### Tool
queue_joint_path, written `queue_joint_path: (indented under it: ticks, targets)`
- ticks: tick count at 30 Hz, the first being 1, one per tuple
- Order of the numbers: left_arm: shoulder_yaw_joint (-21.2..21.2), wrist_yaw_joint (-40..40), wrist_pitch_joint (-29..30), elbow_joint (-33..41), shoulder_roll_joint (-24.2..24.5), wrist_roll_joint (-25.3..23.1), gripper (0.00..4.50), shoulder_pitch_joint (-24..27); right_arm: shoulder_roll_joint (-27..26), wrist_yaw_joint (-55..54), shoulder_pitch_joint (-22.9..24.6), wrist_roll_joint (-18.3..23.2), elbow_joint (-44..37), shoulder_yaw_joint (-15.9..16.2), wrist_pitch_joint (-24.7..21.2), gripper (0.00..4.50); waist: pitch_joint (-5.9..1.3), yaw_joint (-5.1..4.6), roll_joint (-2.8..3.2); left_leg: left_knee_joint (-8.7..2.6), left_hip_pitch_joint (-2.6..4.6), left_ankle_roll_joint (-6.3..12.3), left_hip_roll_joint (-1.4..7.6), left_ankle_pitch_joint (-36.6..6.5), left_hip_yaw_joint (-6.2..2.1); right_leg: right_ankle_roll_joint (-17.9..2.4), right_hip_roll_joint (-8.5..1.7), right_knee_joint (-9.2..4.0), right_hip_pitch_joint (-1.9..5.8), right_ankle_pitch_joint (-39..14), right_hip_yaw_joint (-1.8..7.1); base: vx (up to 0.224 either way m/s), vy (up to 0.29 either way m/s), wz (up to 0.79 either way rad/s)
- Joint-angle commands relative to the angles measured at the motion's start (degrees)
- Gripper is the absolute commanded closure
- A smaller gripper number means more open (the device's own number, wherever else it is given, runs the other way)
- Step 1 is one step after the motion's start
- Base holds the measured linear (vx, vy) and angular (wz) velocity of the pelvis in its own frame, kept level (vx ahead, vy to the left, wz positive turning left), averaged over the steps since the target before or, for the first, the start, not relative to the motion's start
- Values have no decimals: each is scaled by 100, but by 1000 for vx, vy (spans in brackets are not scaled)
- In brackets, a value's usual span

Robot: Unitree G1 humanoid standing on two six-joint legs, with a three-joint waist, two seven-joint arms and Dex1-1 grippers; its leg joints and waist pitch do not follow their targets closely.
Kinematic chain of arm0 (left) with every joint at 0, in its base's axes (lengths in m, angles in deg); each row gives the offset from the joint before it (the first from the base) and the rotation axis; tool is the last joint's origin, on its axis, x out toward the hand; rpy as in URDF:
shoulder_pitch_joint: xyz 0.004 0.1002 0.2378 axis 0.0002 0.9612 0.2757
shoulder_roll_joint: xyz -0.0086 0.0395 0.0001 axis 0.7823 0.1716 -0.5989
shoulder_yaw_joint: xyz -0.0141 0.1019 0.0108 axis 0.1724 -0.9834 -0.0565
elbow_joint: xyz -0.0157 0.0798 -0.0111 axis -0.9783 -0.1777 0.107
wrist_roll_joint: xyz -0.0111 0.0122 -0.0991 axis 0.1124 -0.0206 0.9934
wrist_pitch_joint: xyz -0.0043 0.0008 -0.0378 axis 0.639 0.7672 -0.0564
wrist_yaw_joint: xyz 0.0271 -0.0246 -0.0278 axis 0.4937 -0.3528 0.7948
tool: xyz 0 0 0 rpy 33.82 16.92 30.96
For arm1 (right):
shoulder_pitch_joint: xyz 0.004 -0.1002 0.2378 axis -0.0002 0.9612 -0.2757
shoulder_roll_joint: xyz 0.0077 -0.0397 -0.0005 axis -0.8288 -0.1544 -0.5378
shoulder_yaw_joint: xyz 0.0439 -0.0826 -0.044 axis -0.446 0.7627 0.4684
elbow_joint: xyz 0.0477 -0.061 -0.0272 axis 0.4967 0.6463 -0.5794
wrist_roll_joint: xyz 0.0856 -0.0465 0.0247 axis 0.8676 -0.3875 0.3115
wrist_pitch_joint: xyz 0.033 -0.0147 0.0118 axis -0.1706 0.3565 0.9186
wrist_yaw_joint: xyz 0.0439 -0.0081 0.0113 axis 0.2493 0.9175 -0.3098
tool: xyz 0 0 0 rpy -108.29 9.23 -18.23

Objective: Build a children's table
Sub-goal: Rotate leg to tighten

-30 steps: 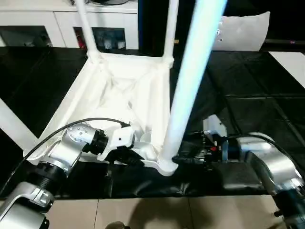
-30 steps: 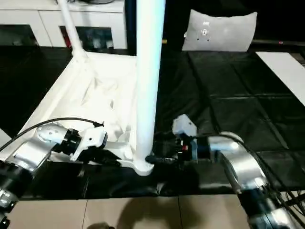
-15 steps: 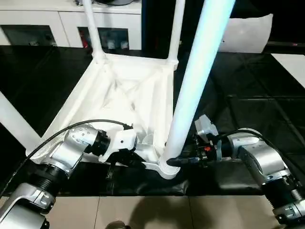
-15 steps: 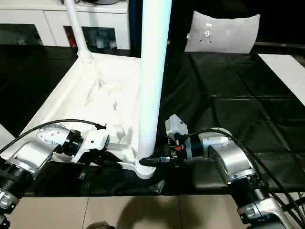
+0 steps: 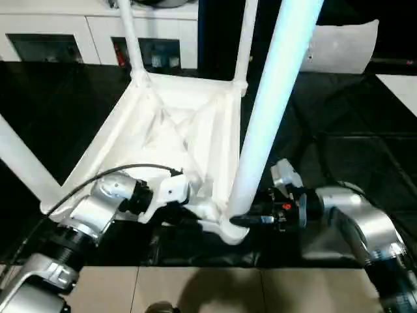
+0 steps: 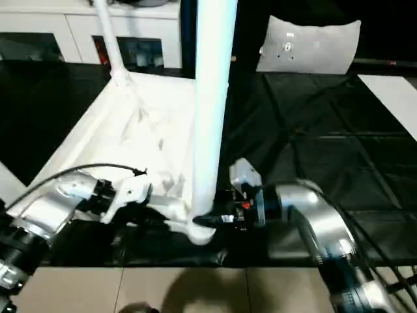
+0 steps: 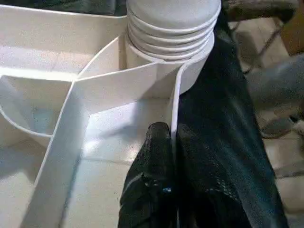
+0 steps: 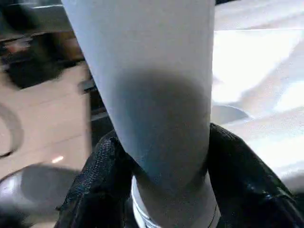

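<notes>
Fourth-leg step: upturned white ribbed plastic tabletop (image 5: 176, 130) on black mat. Right gripper (image 5: 244, 220) clamps the long white tube leg (image 5: 270, 104) at near socket. Left gripper (image 7: 168, 142) pinches tabletop's rim beside it. Next, likely: twist leg home, threads showing.

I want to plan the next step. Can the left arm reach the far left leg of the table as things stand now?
Probably not: the left gripper is shut on the tabletop rim, and the far left leg stands across it.

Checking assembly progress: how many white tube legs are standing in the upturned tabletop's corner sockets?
4: near-right white cylindrical tube leg in the right gripper, far-right leg, far-left leg, near-left leg.
</notes>
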Motion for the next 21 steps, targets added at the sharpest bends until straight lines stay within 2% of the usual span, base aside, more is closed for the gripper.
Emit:
queue_joint_path:
  ticks: [1,2,3,4,5,6,7,9,10,11,12,13,14,15,16,17,18,20,21]
  targets:
    - [72,797,320,65,-618,178,450,-86,-559,-608,130,-114,-286,498,-374,251,-185,-25,-29,-578,21,175,455,-811,-119,-1503,-536,-485,232,-500,199,-57,6,-11]
    - [102,961,402,37,-747,167,450,-125,-720,-865,153,-184,-333,505,-434,252,-164,-64,-43,-605,21,48,445,-1014,-108,-1331,-528,-533,207,-1006,197,-57,2,-11]
    - [99,1093,466,2,-864,135,450,-166,-897,-1100,161,-224,-362,513,-513,252,-152,-92,-45,-620,49,-51,438,-1175,-97,-1203,-529,-580,162,-1403,216,-57,2,-11]
    - [99,1238,536,-30,-981,73,450,-203,-1073,-1346,162,-285,-387,509,-612,252,-144,-125,-63,-626,51,-80,425,-1244,-94,-1131,-529,-600,161,-1598,220,0,0,0]
    - [104,1373,597,-66,-1083,23,450,-237,-1209,-1553,154,-363,-384,507,-667,252,-137,-151,-75,-647,34,-119,402,-1269,-88,-961,-530,-646,172,-1947,229,0,0,0]
    - [129,1550,695,-113,-1217,-5,450,-280,-1369,-1820,139,-462,-361,522,-714,252,-150,-134,-67,-644,51,-126,407,-1258,-90,-908,-539,-650,161,-2012,232,0,0,0]
    - [205,2050,777,-310,-1521,-117,450,-420,-1774,-2475,33,-668,-132,488,-738,253,-138,-166,-64,-657,75,-136,404,-1269,-71,-834,-522,-684,107,-2125,254,0,0,0]
    - [234,2188,804,-370,-1608,-139,450,-464,-1894,-2677,-18,-729,-33,468,-736,254,-143,-186,-59,-665,68,-180,400,-1320,-81,-798,-522,-690,103,-2248,246,0,0,0]
    - [327,2563,833,-538,-1824,-191,450,-584,-2217,-3247,-185,-907,268,376,-705,254,-160,-202,-67,-661,79,-181,407,-1279,-72,-801,-513,-684,85,-2104,258,0,0,0]
    - [443,2975,829,-722,-2041,-243,450,-717,-2577,-3919,-397,-1116,623,223,-650,254,-169,-206,-43,-655,82,-196,406,-1239,-75,-839,-514,-673,78,-1971,259,0,0,0]
    - [473,3076,834,-779,-2104,-249,450,-760,-2709,-4158,-484,-1165,764,146,-627,254,-187,-262,-50,-654,64,-244,375,-1157,-78,-903,-500,-658,88,-1775,249,0,0,0]
    - [482,3094,839,-787,-2118,-255,450,-767,-2740,-4210,-500,-1177,788,127,-628,254,-199,-253,-56,-643,65,-209,382,-1077,-71,-906,-501,-657,107,-1627,250,0,0,0]
    - [527,3254,810,-873,-2212,-342,450,-836,-3026,-4625,-631,-1214,1000,-79,-546,254,-229,-243,-20,-618,72,-98,394,-809,-41,-983,-489,-623,118,-1025,264,0,0,0]
    - [542,3350,744,-940,-2262,-421,450,-886,-3206,-4842,-698,-1208,1112,-218,-437,254,-216,-264,-39,-623,54,-41,381,-754,-22,-1008,-482,-633,110,-901,261,0,0,0]
    - [543,3356,735,-946,-2266,-428,450,-890,-3221,-4857,-701,-1208,1117,-228,-423,254,-265,-243,-3,-607,55,-4,384,-512,-27,-1064,-486,-594,145,-517,245,0,0,0]
    - [553,3373,715,-967,-2285,-458,450,-900,-3269,-4902,-704,-1226,1123,-257,-389,219,-287,-228,10,-595,68,41,393,-332,-25,-1100,-480,-566,164,-185,236,62,-13,1]
    - [544,3369,680,-983,-2279,-498,450,-897,-3293,-4932,-667,-1255,1065,-296,-288,185,-308,-215,-10,-552,42,238,387,156,-6,-1234,-457,-481,205,921,227,62,-13,1]
    - [472,3246,606,-969,-2199,-571,450,-851,-3256,-4895,-553,-1267,900,-378,-161,171,-319,-210,-6,-546,29,372,383,203,1,-1292,-466,-469,225,1211,204,26,-1,0]
    - [446,3195,574,-964,-2142,-599,450,-819,-3185,-4781,-467,-1247,788,-424,-67,171,-305,-194,-1,-551,48,404,402,89,9,-1308,-477,-495,214,1095,208,0,0,0]
